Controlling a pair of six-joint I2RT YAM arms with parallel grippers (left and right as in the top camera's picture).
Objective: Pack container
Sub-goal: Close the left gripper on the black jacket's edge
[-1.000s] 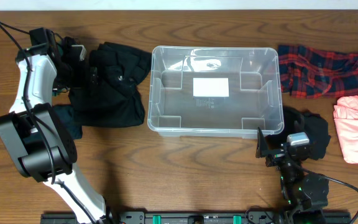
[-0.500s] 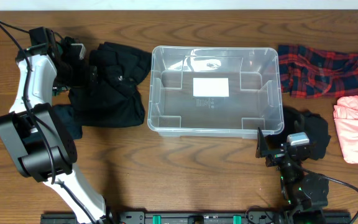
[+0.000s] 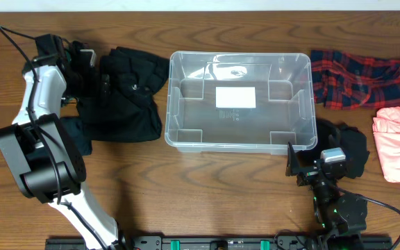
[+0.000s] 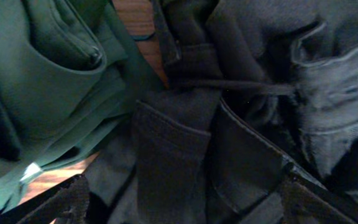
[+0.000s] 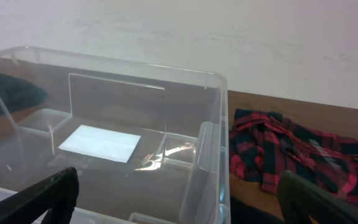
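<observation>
**Clear container lies crosswise at mid-desk; both pincers stand wide**

Overhead: the container point(image 3: 193, 111) sits mouth up at the middle of the desk point(image 3: 207, 194). Its long axis runs left to right, and the white label point(image 3: 235, 96) is on its base. The left pincer point(image 3: 82, 57) is well off the container's left end, over a heap of black clothes point(image 3: 127, 94). The right pincer point(image 3: 292, 163) is just beside the near right corner. A red plaid garment point(image 3: 360, 78) and a pink one point(image 3: 398, 142) lie past the right end.

Left wrist: the container is out of frame. The left pincer point(image 4: 185, 205) is spread wide, gripping nothing, close above black fabric point(image 4: 229, 143) and a green garment point(image 4: 42, 93), whose colour overhead barely shows.

Right wrist: the right pincer point(image 5: 179, 202) is spread wide, gripping nothing, and faces the container point(image 5: 216, 124) from low down. The plaid garment point(image 5: 291, 155) lies right of the container's wall.
</observation>
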